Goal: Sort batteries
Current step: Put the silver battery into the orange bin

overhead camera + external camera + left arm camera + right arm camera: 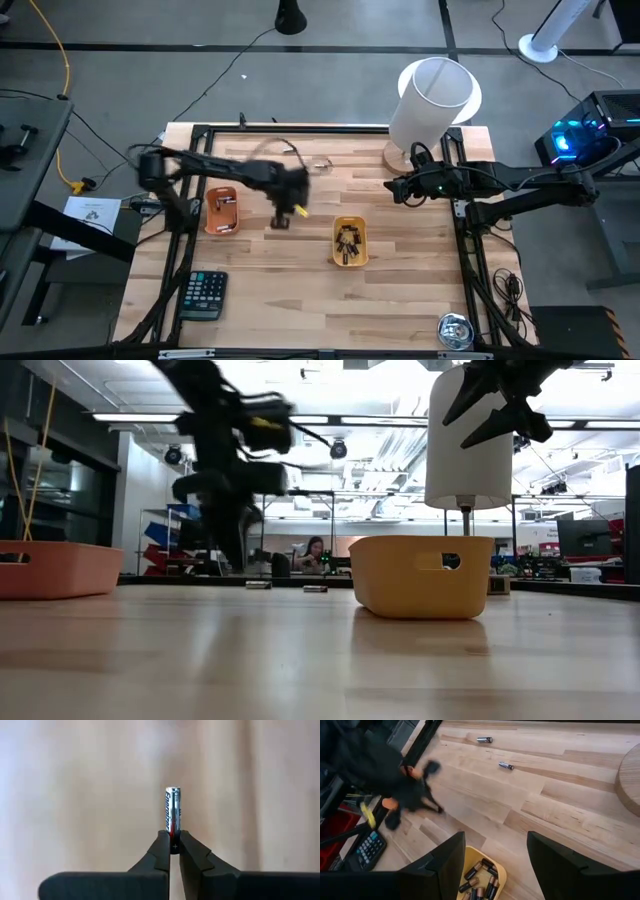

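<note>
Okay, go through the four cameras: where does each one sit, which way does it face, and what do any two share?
High view: overhead, looking straight down at the table; both arms show.
Low view: at tabletop height, looking level across into the room; arms hang in from above.
Left wrist view: on the left arm, facing the wood; left gripper shut on a silver battery.
Right wrist view: on the right arm, looking down; open right gripper.
Shared: the yellow tray shows in the high, low and right wrist views.

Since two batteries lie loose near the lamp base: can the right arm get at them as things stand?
Probably yes. The right gripper is open and empty, hovering above the table, and the two loose batteries lie on bare wood with nothing over them. The left gripper, shut on a silver battery, is away from them.
</note>
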